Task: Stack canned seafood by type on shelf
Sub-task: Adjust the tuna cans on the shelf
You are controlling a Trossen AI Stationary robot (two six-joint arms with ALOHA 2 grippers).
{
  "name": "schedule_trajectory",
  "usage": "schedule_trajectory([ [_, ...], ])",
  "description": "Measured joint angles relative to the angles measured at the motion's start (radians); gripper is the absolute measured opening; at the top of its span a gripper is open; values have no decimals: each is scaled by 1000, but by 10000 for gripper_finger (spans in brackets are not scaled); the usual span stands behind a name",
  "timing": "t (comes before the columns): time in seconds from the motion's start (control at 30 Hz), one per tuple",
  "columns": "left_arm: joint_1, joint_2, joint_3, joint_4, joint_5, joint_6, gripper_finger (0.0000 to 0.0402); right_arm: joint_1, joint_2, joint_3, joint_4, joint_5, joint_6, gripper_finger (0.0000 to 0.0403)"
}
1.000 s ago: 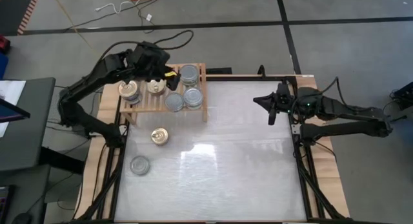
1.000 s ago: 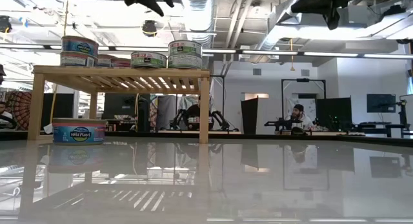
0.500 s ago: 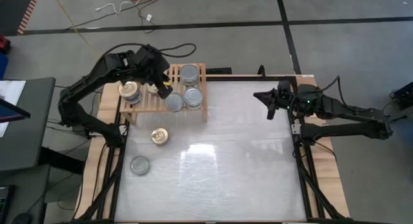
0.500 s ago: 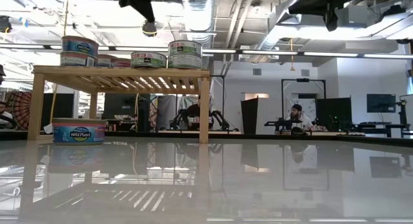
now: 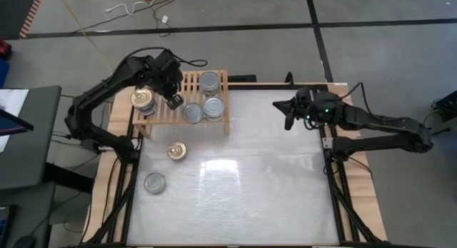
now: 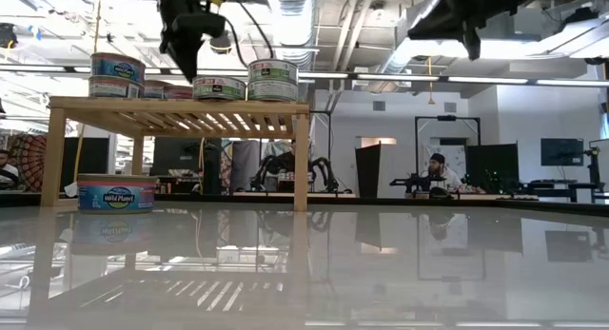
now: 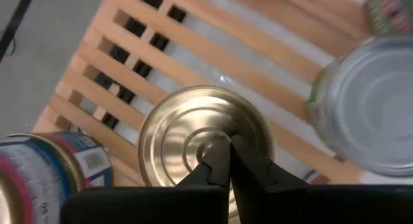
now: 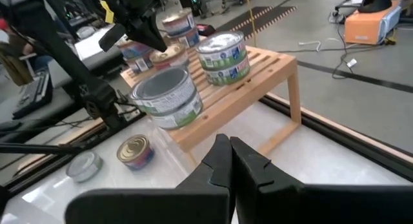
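The light-wood shelf [image 5: 224,98] stands at the table's far left. On its slats sit a stack of gold-topped cans [image 5: 143,100], three silver-topped cans [image 5: 209,82] and a single gold-topped can [image 7: 174,127]. My left gripper [image 7: 226,161] is shut and points steeply down over that single can's top. Two more cans rest on the table in front of the shelf, a gold-topped one [image 5: 177,151] and a silver-topped one [image 5: 154,182]. My right gripper [image 5: 285,107] hangs shut and holds nothing, above the table's far right part. My left gripper's shut fingertips [image 7: 218,161] stand over the middle of the gold can's top [image 7: 193,141], coming from above. The fingers hide the spot, so I cannot tell whether they touch it. The can sits upright on the shelf's slats.
The white tabletop [image 5: 250,184] stretches out in front of and to the right of the shelf. Beside the single gold can stand a blue-labelled stack [image 7: 39,166] and a silver-topped can [image 7: 377,101]. In the room beyond the table a person sits at a desk [image 6: 436,168].
My left gripper has shut and come down over the shelf, moving toward the table's left and near side and rolling as it went, to end above the single gold can. My right gripper has drifted a little toward the table's left.
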Motion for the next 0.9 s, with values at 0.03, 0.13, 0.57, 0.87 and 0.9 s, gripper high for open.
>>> schedule_trajectory([
  [0.03,3,0,-16,7,0,7,1,0,8,0,0,0,4,24],
  [0.13,8,1,-49,34,1,11,1,0,21,0,10,0,7,24],
  [0.57,-23,-4,-80,-52,31,-22,0,1,22,0,62,-3,6,24],
  [0.87,-75,-4,-72,-110,75,-60,0,1,22,0,61,-4,4,24],
  [0.9,-79,-3,-68,-113,75,-62,0,1,22,0,61,-4,4,24],
])
